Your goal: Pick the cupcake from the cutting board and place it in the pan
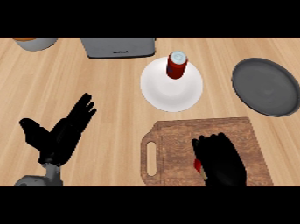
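Note:
A brown wooden cutting board with a handle slot lies at the lower middle. My right hand rests over its near part, fingers curled down. A sliver of red, the cupcake, shows at the hand's left edge; the rest is hidden beneath the hand. The dark grey pan sits at the right, its handle pointing right, nothing in it. My left hand stays open at the lower left, fingers up.
A white plate at the centre carries a red can with a silver top. A grey toaster stands at the back, and a pale bowl sits at the back left.

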### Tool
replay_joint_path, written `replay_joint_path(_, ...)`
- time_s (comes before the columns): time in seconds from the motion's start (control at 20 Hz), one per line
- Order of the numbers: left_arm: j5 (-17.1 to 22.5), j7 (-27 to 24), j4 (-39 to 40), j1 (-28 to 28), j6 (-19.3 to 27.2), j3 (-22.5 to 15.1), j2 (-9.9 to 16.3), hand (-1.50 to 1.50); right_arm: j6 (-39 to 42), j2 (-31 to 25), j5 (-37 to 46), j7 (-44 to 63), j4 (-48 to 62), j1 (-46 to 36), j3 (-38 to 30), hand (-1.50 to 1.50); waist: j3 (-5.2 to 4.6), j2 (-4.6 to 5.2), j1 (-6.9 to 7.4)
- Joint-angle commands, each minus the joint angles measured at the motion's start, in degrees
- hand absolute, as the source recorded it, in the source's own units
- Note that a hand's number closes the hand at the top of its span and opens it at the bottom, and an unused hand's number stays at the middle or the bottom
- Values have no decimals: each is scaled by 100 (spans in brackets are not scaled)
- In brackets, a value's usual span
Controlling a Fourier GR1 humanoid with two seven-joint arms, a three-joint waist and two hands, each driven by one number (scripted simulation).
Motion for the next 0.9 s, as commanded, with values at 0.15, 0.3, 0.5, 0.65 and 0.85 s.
replay_joint_path(0.15,-101,60,-101,55,98,-101,-82,0,-2231,-508,-213,-667,-1602,1152,-824,150,-4,-1,-9)
replay_joint_path(0.3,-128,5,3,-35,74,-154,-167,0,-2589,-495,-974,-916,-2169,1542,-1438,150,-11,32,43)
replay_joint_path(0.5,-66,-39,-32,10,-100,-50,-20,0,-3014,-326,-2245,-1447,-2401,1997,-2036,150,-9,52,174)
replay_joint_path(0.65,-38,-111,141,-31,-229,-43,-63,0,-3115,-515,-3204,-2084,-2052,2305,-2856,150,-18,64,220)
replay_joint_path(0.85,-266,-159,181,-33,-95,-215,-244,0,-2998,-589,-4376,-3146,-911,2085,-3801,150,-19,71,270)
